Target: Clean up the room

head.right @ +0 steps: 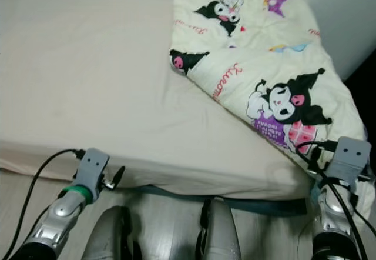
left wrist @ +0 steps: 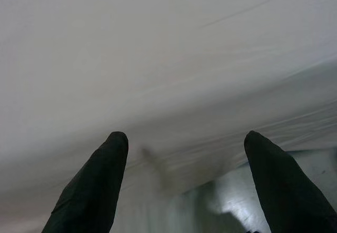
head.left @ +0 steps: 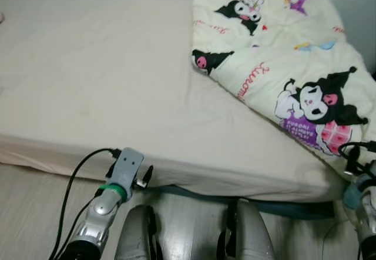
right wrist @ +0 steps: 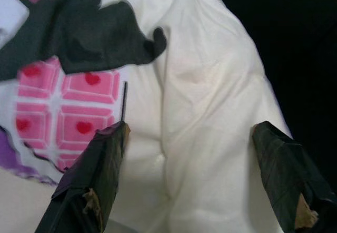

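A cream quilt printed with black cartoon figures lies folded on the right side of the bed; its near corner hangs over the bed's front right edge. My right gripper is open just in front of that hanging corner, its fingers spread around a cream fold without touching it. My left gripper is open at the bed's front edge, facing the side of the pale sheet. The left wrist sits low by the mattress, the right wrist at the bed's right corner.
The bed's left and middle are bare cream sheet. A teal strip runs under the mattress front. My two legs stand on the pale wooden floor right against the bed. A dark gap lies right of the bed.
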### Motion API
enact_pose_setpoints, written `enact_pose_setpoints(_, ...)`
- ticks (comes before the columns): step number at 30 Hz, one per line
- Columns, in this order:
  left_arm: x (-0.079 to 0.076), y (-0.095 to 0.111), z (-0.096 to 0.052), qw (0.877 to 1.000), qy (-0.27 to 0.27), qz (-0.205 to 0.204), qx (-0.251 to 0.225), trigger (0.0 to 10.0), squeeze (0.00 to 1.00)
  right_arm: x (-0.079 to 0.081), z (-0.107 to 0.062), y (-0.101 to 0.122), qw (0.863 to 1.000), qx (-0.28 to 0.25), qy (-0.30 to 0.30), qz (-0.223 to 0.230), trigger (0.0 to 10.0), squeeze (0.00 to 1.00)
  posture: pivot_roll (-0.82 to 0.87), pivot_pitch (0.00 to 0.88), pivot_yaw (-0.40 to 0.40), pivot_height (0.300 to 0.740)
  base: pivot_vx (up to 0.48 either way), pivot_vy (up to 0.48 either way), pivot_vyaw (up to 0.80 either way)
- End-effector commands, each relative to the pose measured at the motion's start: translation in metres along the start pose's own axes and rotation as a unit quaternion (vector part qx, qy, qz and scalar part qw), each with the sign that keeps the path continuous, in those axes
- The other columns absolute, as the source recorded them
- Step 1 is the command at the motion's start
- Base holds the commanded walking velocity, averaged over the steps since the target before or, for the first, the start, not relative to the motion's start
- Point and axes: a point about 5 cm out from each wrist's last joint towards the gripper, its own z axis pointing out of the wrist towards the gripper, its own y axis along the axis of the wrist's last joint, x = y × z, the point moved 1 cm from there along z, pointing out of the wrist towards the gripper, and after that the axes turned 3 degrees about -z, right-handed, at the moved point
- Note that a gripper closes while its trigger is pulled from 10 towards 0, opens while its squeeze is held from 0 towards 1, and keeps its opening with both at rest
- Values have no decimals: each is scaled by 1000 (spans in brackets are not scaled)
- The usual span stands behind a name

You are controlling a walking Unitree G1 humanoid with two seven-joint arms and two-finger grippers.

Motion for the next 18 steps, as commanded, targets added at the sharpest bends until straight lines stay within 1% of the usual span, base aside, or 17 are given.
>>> enact_pose_setpoints(1, 9, -9, -7, 1000, 10, 1, 19, 10000, 0, -14, -5, -15, 998, 33, -27, -39, 10000, 1000, 93, 265, 56, 606, 0, 0, 0)
enact_pose_setpoints(2, 9, -9, -7, 1000, 10, 1, 19, 10000, 0, -14, -5, -15, 998, 33, -27, -39, 10000, 1000, 93, 265, 56, 606, 0, 0, 0)
enact_pose_setpoints(3, 13, -10, -10, 1000, 15, 2, 20, 10000, 0, -23, -5, -16, 996, 36, -45, -65, 10000, 1000, 94, 270, 57, 606, 0, 0, 0)
enact_pose_setpoints(4, 16, -11, -11, 1000, 17, 3, 21, 10000, 0, -28, -6, -17, 995, 37, -56, -78, 10000, 1000, 95, 271, 58, 606, 0, 0, 0)
enact_pose_setpoints(5, 16, -11, -11, 1000, 17, 3, 21, 10000, 0, -28, -6, -17, 995, 37, -56, -78, 10000, 1000, 95, 271, 58, 606, 0, 0, 0)
enact_pose_setpoints(7, 17, -12, -13, 1000, 18, 5, 24, 10000, 0, -47, -8, -18, 988, 39, -94, -116, 10000, 1000, 91, 276, 66, 606, 0, 0, 0)
enact_pose_setpoints(8, 17, -12, -13, 1000, 17, 5, 24, 10000, 0, -53, -9, -19, 986, 39, -106, -127, 10000, 1000, 91, 276, 66, 606, 0, 0, 0)
enact_pose_setpoints(9, 16, -11, -13, 1000, 16, 6, 25, 10000, 0, -58, -10, -19, 985, 41, -109, -130, 10000, 1000, 90, 277, 72, 606, 0, 0, 0)
enact_pose_setpoints(12, 15, -9, -12, 1000, 13, 6, 24, 10000, 0, -60, -10, -20, 987, 42, -103, -117, 10000, 1000, 92, 279, 77, 606, 0, 0, 0)
enact_pose_setpoints(14, 15, -5, -10, 1000, 10, 8, 21, 10000, 0, -53, -8, -21, 995, 42, -69, -53, 10000, 725, 96, 280, 84, 606, 0, 0, 0)
enact_pose_setpoints(15, 15, -5, -10, 1000, 10, 8, 21, 10000, 0, -53, -8, -21, 995, 42, -69, -53, 10000, 725, 96, 280, 84, 606, 0, 0, 0)
enact_pose_setpoints(16, 16, -3, -9, 1000, 10, 9, 20, 10000, 0, -48, -7, -22, 997, 47, -57, -24, 10000, 294, 101, 281, 87, 606, 0, 0, 0)
enact_pose_setpoints(18, 16, -3, -9, 1000, 10, 9, 20, 10000, 0, -48, -7, -22, 997, 47, -57, -24, 10000, 294, 101, 281, 87, 606, 0, 0, 0)
